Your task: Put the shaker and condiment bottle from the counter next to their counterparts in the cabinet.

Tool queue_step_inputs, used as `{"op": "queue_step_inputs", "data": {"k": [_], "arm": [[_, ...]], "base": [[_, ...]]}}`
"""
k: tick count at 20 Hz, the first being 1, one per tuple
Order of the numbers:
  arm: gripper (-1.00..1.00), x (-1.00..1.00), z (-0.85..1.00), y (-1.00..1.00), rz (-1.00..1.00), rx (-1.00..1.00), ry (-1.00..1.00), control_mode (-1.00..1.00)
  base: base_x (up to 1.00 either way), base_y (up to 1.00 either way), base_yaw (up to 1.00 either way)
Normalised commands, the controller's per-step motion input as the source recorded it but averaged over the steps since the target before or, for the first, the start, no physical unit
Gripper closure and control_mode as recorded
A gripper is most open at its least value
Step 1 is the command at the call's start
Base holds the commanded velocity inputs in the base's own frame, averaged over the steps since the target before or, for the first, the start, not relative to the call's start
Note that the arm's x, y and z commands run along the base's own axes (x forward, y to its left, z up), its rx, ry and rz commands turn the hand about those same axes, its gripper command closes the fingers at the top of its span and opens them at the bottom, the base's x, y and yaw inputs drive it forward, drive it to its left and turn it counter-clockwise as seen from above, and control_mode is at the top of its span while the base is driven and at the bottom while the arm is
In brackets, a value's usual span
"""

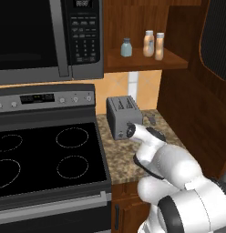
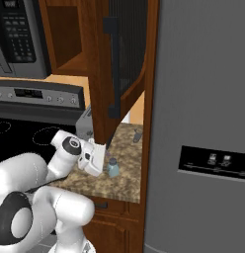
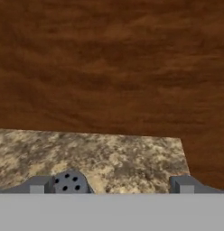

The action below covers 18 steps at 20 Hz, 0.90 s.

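Shaker [image 2: 113, 168] sitting upright on counter [image 2: 125, 143], just beside gripper [image 2: 101, 163] | jaws standing fully apart, holding nothing | likely light, rigid, smooth-sided | gripping mid-body below cap looking safest.

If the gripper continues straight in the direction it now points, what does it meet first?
Probably the shaker, whose grey cap sits between the open gripper's fingertips, close to one of them. Past it lie the counter and a brown wooden panel; depth is unclear.
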Motion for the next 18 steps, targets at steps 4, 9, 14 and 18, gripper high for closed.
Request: {"op": "queue_step_inputs", "data": {"k": [4, 9, 14, 18], "arm": [[-1.0, 0.28, -0.19, 0.0, 0.0, 0.01, 0.0, -1.0], [-1.0, 0.39, -0.06, 0.0, 0.0, 0.01, 0.0, -1.0], [-1.0, 0.35, -0.05, 0.0, 0.0, 0.03, 0.0, -1.0], [-1.0, 0.03, -0.36, -0.01, 0.0, 0.02, 0.0, -1.0]], "base": [[0.0, 0.0, 0.0], [0.0, 0.0, 0.0], [0.0, 0.0, 0.0], [0.0, 0.0, 0.0]]}}
